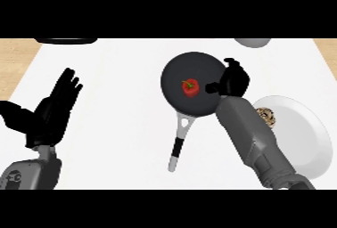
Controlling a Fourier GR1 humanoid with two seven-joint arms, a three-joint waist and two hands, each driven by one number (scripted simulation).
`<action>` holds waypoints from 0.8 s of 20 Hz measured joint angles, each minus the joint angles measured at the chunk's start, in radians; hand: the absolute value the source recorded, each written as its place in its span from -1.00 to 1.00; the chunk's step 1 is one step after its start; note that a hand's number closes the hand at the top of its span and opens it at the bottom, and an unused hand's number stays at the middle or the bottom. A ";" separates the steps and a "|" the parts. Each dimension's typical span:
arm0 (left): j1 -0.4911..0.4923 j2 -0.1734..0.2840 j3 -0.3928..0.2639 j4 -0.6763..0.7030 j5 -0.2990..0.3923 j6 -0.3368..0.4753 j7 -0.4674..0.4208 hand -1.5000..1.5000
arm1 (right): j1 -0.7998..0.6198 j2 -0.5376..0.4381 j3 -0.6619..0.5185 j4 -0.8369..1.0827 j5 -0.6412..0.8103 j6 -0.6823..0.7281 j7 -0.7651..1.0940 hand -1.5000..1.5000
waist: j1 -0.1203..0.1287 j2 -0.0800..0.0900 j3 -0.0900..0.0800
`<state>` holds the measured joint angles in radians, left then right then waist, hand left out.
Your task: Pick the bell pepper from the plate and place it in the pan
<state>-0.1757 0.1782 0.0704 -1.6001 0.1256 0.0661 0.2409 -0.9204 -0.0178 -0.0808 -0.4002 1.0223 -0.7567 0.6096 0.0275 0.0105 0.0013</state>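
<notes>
On the white counter top (118,111), largest item was the round white plate (309,133) at right, no pepper on it, only a small brownish speckled item (266,116). Dark round frying pan (197,67) sat mid-counter, handle toward the robot. Left hand (56,107) rested open at left, fingers straight up. Right hand (235,80) hung at the pan's right rim, fingers relaxed, holding nothing. Small red bell pepper (190,87) lay inside the pan. Placement looked done; only retracting the arm left.

The white surface (118,111) was evenly and brightly lit; no glare was seen, shadows were scarcely cast, and the whole view was rendered slightly soft throughout
</notes>
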 measured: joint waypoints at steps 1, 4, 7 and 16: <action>0.008 0.004 0.004 -0.012 0.006 -0.004 0.006 0.00 | 0.012 -0.001 -0.011 -0.013 -0.018 -0.024 -0.038 -1.00 | 0.000 -0.001 0.000; -0.010 0.004 0.006 0.003 -0.001 0.003 0.011 0.00 | 0.043 0.007 -0.035 -0.084 -0.091 -0.091 -0.125 -1.00 | -0.010 -0.004 0.000; -0.004 0.007 0.015 0.014 0.000 0.001 0.008 0.00 | 0.103 0.012 -0.053 -0.190 -0.199 -0.131 -0.218 -1.00 | -0.019 -0.009 0.000; 0.021 0.017 0.043 0.021 0.007 0.000 -0.002 0.00 | 0.467 0.017 0.033 -0.695 -0.547 -0.064 -0.455 -1.00 | -0.058 -0.023 0.000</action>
<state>-0.1549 0.1948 0.1137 -1.5787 0.1321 0.0663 0.2386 -0.4537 -0.0008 -0.0481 -1.0954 0.4749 -0.8210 0.1541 -0.0302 -0.0130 0.0011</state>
